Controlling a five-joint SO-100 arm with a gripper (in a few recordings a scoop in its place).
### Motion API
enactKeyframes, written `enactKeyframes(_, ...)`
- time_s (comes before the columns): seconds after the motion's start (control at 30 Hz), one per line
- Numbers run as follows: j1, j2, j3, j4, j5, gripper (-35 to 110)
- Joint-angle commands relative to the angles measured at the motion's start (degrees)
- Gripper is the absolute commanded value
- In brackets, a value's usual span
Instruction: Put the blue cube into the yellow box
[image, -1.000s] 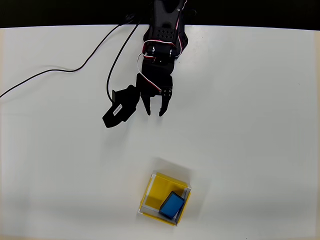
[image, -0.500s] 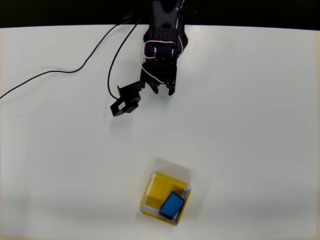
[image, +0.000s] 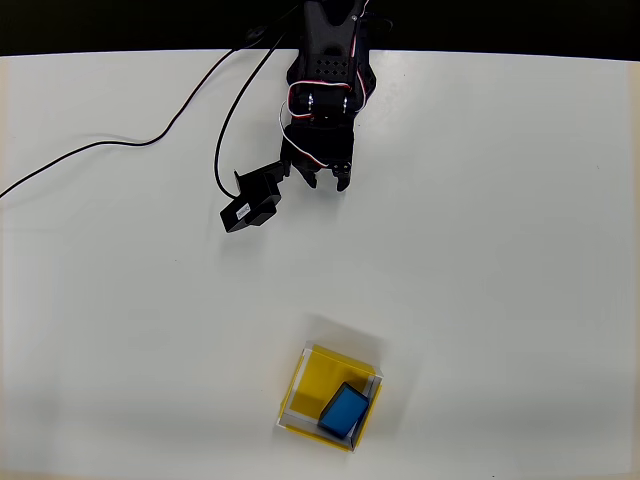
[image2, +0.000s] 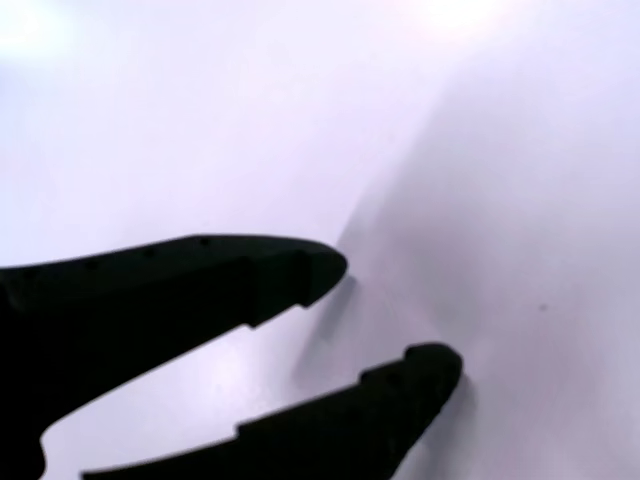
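Observation:
The blue cube (image: 344, 410) lies inside the yellow box (image: 311, 385), tilted against its lower right corner, near the table's front edge in the overhead view. My black gripper (image: 327, 183) sits far from it at the back of the table, folded in close to the arm's base. Its two fingers stand apart with nothing between them. In the wrist view the gripper (image2: 392, 315) shows two dark fingers over bare white table, a gap between them.
A small black cabled block (image: 250, 207) hangs left of the arm in the overhead view, its cable (image: 120, 142) trailing left across the white table (image: 500, 250). The black arm base (image: 330, 50) stands at the far edge.
The arm has drawn back toward its base, away from the box, mostly in the first half second. The cube and box have stayed put.

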Motion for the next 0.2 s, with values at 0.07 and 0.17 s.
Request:
enactKeyframes(0.07,-0.5,1.6,1.5,0.4,0.2,17)
enactKeyframes(0.17,-0.5,1.6,1.5,0.4,0.2,17)
